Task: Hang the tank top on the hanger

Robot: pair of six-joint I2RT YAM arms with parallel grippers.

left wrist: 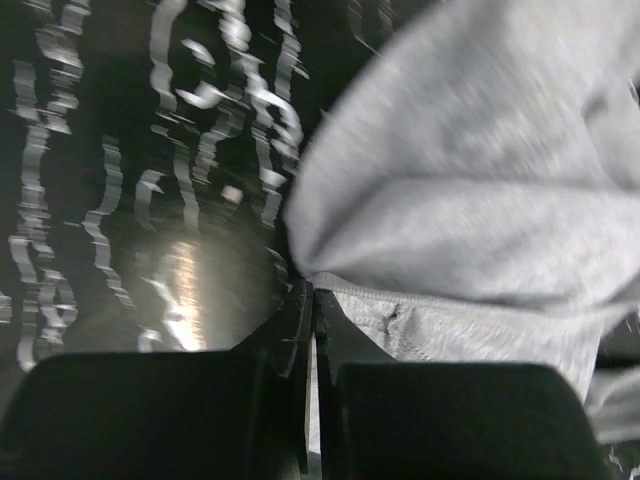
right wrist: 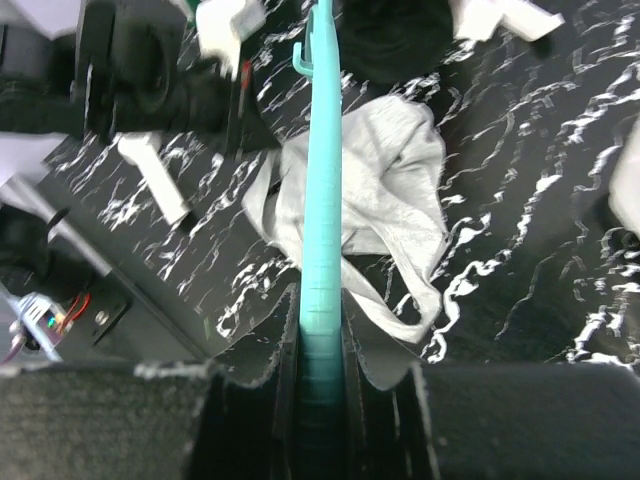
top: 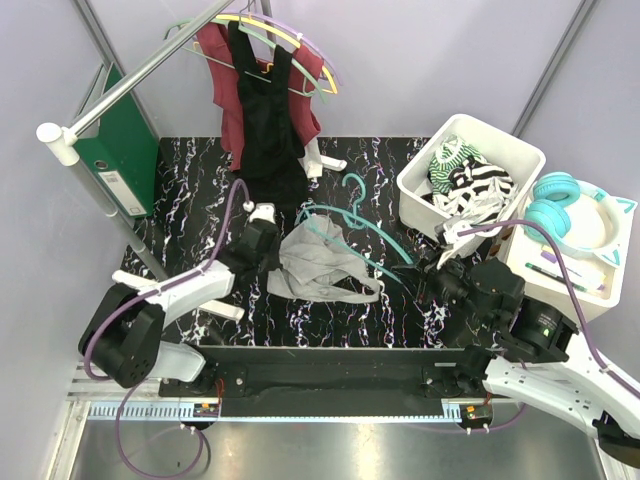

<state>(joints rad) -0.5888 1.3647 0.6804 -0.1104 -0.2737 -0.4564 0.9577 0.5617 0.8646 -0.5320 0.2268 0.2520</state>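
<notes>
Where the light grey tank top [top: 320,262] lay crumpled at the middle of the worktop [top: 185,215], the left gripper [top: 266,246] sat at its left edge, jaws shut and apparently pinching the hem. At centre right, the right gripper [top: 432,270] clamped the teal hanger [right wrist: 322,180] in narrow jaws. The hanger's long axis ran up and left over the garment. The straps and neck opening were bunched and hard to make out, and the pinch itself was blurred.

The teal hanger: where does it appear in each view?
Top external: hanger at centre of the table.
Left wrist: not in it.
Right wrist: hanger a vertical bar mid-picture, between the right fingers.
Shared landmark: the grey tank top.
</notes>
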